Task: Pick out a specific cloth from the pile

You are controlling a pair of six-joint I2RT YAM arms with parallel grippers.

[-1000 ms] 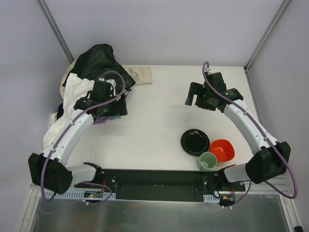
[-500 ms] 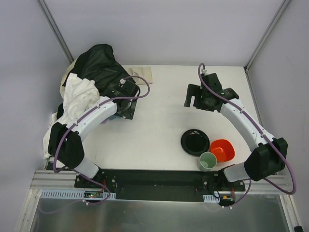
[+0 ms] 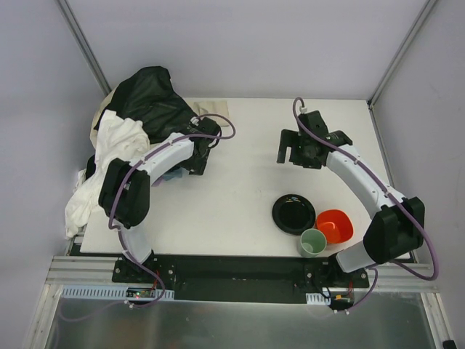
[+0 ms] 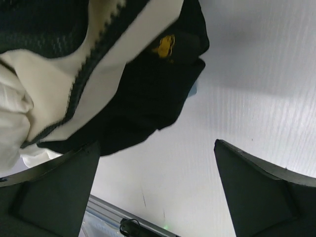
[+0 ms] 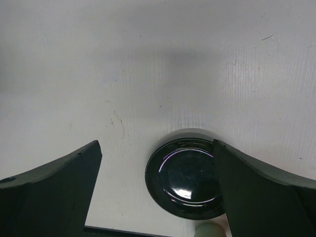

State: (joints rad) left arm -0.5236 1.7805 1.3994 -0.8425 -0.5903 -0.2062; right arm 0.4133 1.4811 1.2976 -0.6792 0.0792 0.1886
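Left gripper (image 4: pixel 157 145): my fingers are spread fully and hold nothing, at the right edge of the pile (image 3: pixel 145 102), beside the black garment (image 4: pixel 148 98).
Right gripper (image 5: pixel 157 148): wide apart, empty, above the black plate (image 5: pixel 185 180).
Cloth: only a small lavender edge is visible; I judge the rest buried in the pile.
Technique: I lift the black layer aside, confirm purple, then pinch one fold only.

The pile (image 3: pixel 142 109) at my ten o'clock is soft cloth: matt black knit over crumpled white fabric. The black plate (image 5: pixel 185 180) is glossy and smooth and catches bright highlights. The tabletop (image 5: pixel 148 74) looks matt white, finely ribbed, lightly scuffed. My left tool (image 4: pixel 155 148) looks like matt dark plastic.
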